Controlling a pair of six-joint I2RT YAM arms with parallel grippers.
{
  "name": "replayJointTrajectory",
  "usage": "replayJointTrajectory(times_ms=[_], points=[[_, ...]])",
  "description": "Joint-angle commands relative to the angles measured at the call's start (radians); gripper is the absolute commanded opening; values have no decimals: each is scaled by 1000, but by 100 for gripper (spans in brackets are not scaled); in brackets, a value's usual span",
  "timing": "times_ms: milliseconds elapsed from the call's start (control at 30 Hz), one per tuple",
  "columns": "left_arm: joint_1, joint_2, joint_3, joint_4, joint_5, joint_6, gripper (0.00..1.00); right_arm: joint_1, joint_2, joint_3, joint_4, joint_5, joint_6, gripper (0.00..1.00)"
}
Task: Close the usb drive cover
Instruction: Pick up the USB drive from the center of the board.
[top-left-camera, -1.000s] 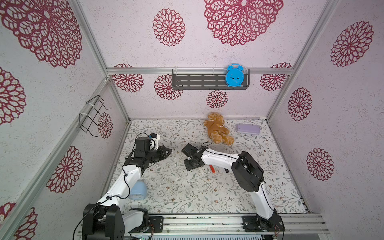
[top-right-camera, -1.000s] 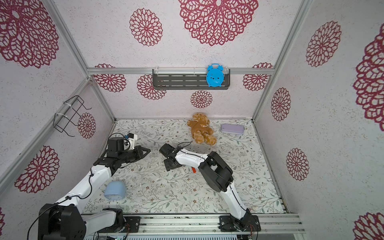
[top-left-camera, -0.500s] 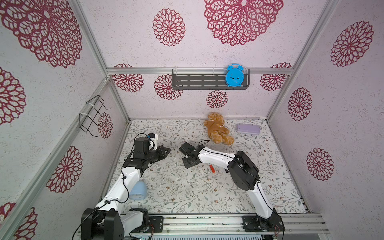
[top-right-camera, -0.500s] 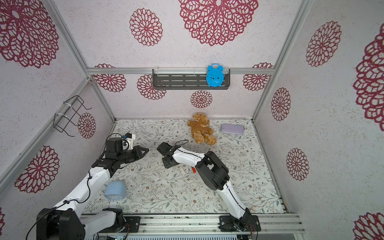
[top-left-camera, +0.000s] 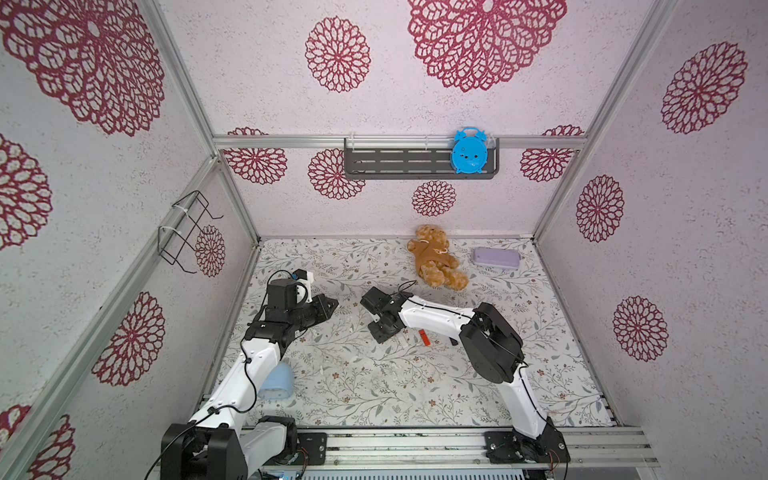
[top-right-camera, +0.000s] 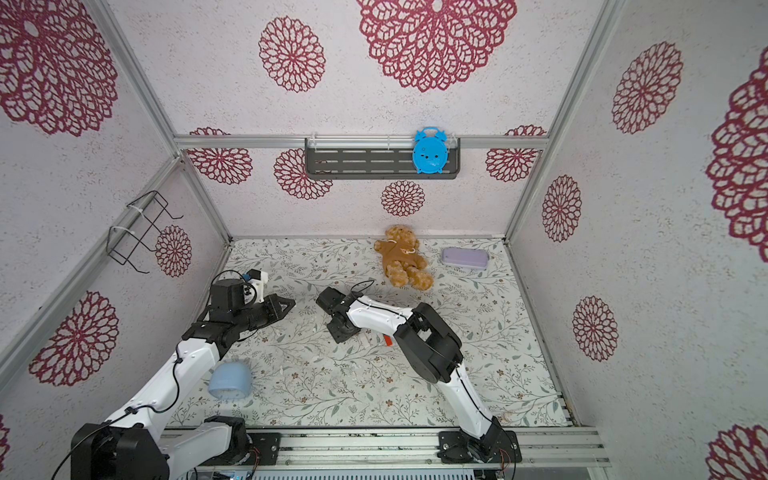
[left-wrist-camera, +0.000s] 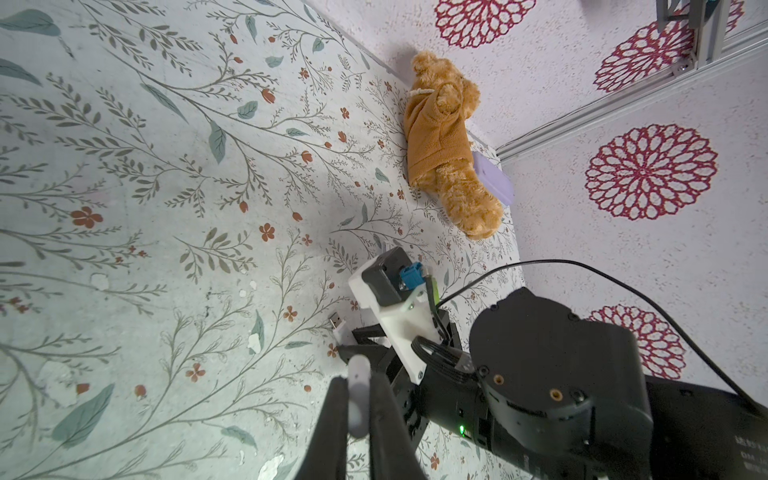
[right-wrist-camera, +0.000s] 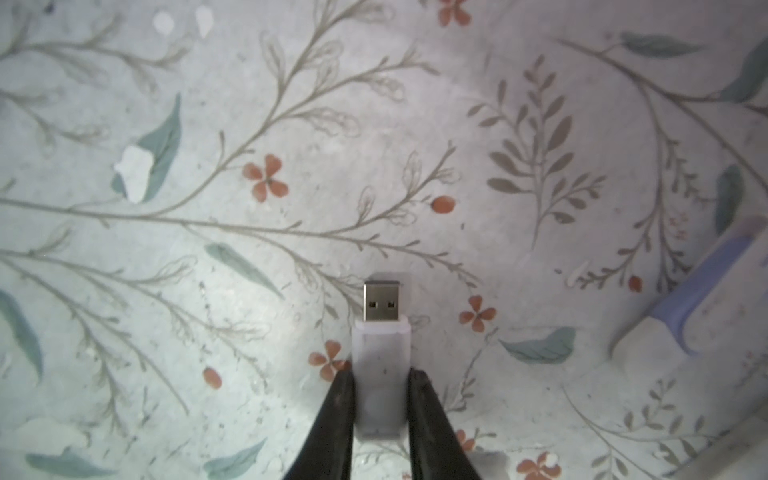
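Observation:
The usb drive (right-wrist-camera: 381, 345) is a small whitish stick with its bare metal plug (right-wrist-camera: 382, 301) pointing away from the fingers. My right gripper (right-wrist-camera: 381, 374) is shut on its body, low over the floral table. In the left wrist view the drive (left-wrist-camera: 338, 326) sticks out beyond that gripper. The cover (left-wrist-camera: 359, 395) is a small pale cap, and my left gripper (left-wrist-camera: 358, 380) is shut on it. In both top views the left gripper (top-left-camera: 332, 305) (top-right-camera: 291, 302) hovers to the left of the right gripper (top-left-camera: 382, 330) (top-right-camera: 340, 331), with a gap between them.
A brown teddy bear (top-left-camera: 436, 257) and a lilac case (top-left-camera: 496, 257) lie at the back of the table (top-left-camera: 374, 386). A light blue cup (top-left-camera: 276, 380) lies by the left arm. A small red piece (top-left-camera: 424, 337) lies under the right forearm. A wire rack (top-left-camera: 185, 232) hangs on the left wall.
My right gripper has closed its jaws on the usb drive and shifted slightly left. The left gripper keeps hold of the cover and has barely moved.

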Motion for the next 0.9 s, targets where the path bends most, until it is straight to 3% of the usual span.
replayJointTrajectory(times_ms=[0,200,267,667,867], points=[[16,-19,-15,13,-28,-9,10,49,-85,-87,-170,-97,-134,23],[21,-8,-39,49,-14,-41,10,84,-170,-211,-190,-82,-172,25],[21,-9,-43,51,-12,-45,10,84,-176,-229,-191,-74,-182,31],[22,-7,-51,63,-18,-37,10,89,-78,-167,-204,-48,-148,36],[24,-1,-53,68,-3,-31,10,96,-52,-160,-195,-62,-133,31]])
